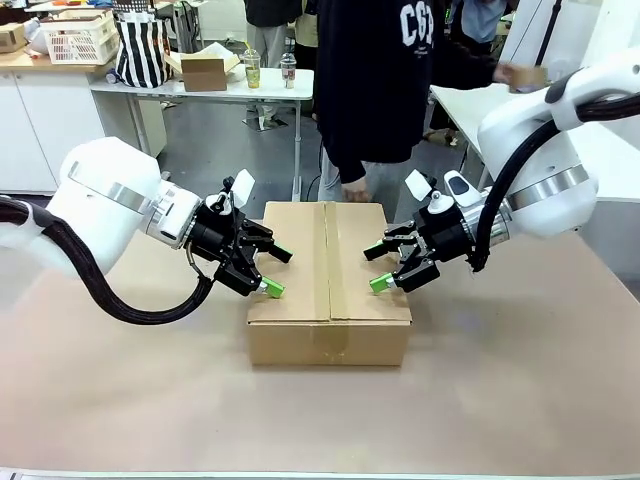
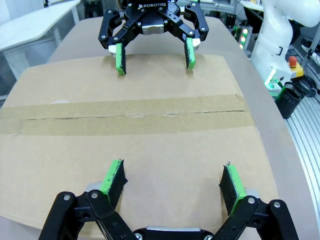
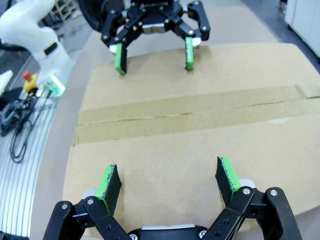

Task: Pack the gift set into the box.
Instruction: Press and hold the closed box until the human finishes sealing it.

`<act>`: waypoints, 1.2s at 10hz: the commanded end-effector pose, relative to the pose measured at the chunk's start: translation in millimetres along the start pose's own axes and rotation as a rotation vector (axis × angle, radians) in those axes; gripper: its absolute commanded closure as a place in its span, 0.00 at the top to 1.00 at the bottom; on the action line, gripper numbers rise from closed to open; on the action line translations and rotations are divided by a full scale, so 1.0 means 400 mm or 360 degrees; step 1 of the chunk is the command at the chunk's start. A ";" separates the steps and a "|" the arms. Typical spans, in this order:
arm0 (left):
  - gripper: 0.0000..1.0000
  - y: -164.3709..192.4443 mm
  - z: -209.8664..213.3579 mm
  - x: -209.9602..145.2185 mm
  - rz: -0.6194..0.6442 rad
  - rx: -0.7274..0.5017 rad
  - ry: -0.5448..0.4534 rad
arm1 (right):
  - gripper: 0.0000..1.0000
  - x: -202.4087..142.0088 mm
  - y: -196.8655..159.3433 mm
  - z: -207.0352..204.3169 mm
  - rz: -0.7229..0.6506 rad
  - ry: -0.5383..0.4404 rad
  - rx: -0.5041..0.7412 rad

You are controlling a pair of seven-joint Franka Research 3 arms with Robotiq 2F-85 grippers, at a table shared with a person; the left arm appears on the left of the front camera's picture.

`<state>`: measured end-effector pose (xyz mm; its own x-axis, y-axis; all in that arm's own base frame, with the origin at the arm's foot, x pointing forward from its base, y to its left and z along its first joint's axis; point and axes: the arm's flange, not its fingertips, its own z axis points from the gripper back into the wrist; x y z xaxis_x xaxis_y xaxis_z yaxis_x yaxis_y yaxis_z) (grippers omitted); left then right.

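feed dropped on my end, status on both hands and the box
Left hand open over the box, left side. Right hand open over its right side. Flaps shut, top seam taped. Person standing close at the far edge.

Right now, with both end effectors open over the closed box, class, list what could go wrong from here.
1. The left end effector and right end effector face each other, open, over the box top; closing in, they might collide.
2. A person's hand hangs by the box's far edge; a shoved box could bump it.
3. With tape sealing the top, pressing down may dent the cardboard.
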<state>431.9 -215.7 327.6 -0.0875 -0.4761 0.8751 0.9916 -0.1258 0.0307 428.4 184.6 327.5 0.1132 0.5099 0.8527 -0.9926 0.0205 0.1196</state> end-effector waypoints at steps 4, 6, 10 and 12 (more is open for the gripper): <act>1.00 0.000 -0.002 -0.006 0.0015 0.0001 -0.0020 | 1.00 -0.006 0.001 -0.003 -0.0010 0.0007 -0.0010; 1.00 0.000 -0.002 -0.006 0.0015 0.0001 -0.0020 | 1.00 -0.006 0.001 -0.003 -0.0010 0.0007 -0.0010; 1.00 0.000 -0.002 -0.006 0.0015 0.0001 -0.0020 | 1.00 -0.006 0.001 -0.003 -0.0010 0.0007 -0.0010; 1.00 0.000 -0.002 -0.006 0.0015 0.0001 -0.0020 | 1.00 -0.006 0.001 -0.003 -0.0010 0.0007 -0.0010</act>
<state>431.9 -215.7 327.6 -0.0875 -0.4760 0.8751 0.9916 -0.1258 0.0307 428.4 184.6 327.5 0.1132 0.5099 0.8527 -0.9926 0.0205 0.1196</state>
